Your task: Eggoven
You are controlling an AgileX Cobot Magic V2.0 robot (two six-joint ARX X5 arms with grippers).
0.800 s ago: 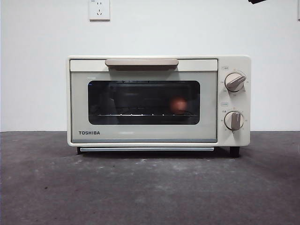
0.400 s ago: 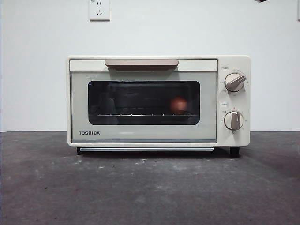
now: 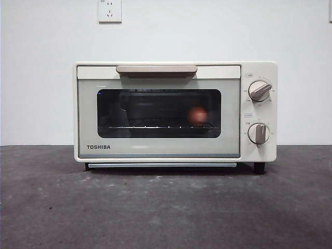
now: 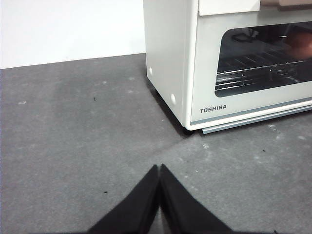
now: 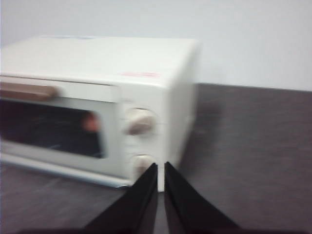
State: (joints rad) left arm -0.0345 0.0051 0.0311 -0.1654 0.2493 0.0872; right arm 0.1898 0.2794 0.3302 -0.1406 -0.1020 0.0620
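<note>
The cream TOSHIBA toaster oven stands on the dark table with its glass door closed. The reddish-brown egg lies on the rack inside, toward the right, seen through the glass. It also shows in the left wrist view and blurred in the right wrist view. My left gripper is shut and empty, low over the table, away from the oven's left front corner. My right gripper is shut and empty, high and off the oven's right front corner. Neither gripper shows in the front view.
Two knobs sit on the oven's right panel, and a tan handle runs along the door's top. A wall socket is on the white wall behind. The dark grey table stretches in front.
The black arm tip at the front view's top right corner has drawn up out of view. The oven and egg have not moved.
</note>
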